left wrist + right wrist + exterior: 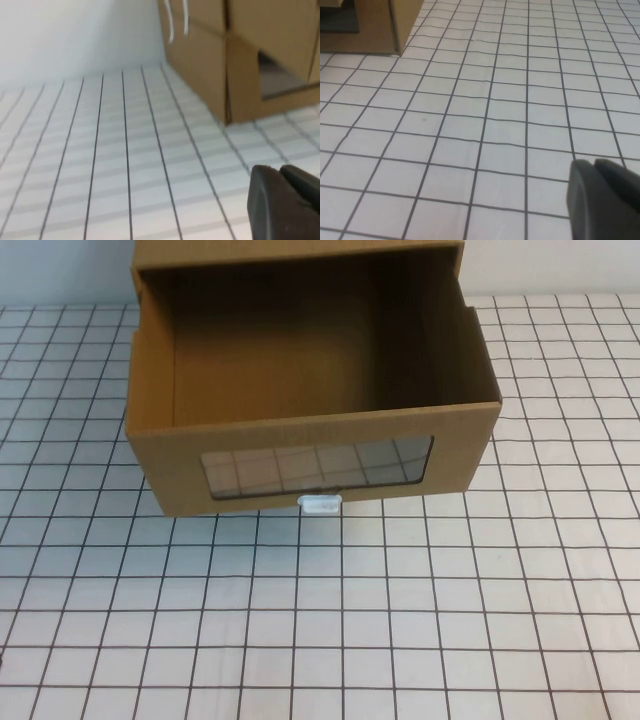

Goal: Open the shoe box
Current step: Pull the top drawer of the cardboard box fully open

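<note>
Cardboard shoe box point(300, 435) sits with its windowed drawer point(318, 468) slid out, well ahead of both grippers. Left gripper point(277, 172) and right gripper point(594, 165) hover low over the gridded tabletop point(400, 620), each pinched closed on nothing.

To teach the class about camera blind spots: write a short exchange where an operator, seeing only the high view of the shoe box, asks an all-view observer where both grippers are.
Operator: The shoe box drawer stands pulled out and empty, but I see no arms. Where is the left gripper?
Observer: The left gripper hangs shut above the gridded cloth, apart from the box's side wall, holding nothing.
Operator: And the right one?
Observer: The right gripper is shut too, empty, above the cloth and well clear of the box's corner.
</note>
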`<move>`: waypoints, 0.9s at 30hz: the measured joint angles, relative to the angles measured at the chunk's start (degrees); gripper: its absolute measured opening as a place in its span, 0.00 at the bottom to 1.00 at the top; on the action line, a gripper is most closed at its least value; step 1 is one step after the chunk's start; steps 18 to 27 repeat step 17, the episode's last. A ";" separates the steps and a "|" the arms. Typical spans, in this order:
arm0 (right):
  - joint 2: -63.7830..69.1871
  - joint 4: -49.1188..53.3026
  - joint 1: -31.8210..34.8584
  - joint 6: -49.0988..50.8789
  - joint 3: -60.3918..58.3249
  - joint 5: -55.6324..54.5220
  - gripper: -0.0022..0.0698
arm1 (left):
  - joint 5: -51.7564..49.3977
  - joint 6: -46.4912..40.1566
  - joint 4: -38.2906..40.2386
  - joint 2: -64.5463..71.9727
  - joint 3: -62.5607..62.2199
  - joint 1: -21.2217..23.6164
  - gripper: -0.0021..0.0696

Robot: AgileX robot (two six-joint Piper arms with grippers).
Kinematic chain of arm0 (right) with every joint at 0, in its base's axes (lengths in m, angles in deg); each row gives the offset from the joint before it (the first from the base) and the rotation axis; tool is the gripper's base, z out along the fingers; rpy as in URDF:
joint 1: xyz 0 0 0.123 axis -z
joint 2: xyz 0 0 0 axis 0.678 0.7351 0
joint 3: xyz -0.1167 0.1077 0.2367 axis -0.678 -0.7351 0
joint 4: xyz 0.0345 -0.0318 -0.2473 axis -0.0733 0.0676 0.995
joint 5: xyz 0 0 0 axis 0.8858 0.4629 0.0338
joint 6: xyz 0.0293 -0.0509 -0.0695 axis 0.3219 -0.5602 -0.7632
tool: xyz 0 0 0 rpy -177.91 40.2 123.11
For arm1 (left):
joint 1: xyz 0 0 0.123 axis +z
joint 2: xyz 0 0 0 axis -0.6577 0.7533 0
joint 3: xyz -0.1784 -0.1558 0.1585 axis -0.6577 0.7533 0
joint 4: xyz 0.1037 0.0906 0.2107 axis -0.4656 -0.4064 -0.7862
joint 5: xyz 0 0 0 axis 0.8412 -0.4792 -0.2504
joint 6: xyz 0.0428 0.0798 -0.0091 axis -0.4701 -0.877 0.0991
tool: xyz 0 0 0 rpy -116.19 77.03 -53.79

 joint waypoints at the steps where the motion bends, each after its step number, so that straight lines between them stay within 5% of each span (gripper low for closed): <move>1: 0.00 0.00 0.00 0.00 0.00 0.00 0.01 | -1.96 0.76 -0.65 -0.11 0.00 0.46 0.03; 6: 0.00 0.00 0.09 0.00 0.00 0.09 0.01 | -10.60 1.93 -1.86 -0.11 0.00 0.85 0.03; 27: 0.00 0.00 0.09 0.00 0.00 0.09 0.01 | -11.64 2.11 -1.86 -0.11 0.00 0.85 0.03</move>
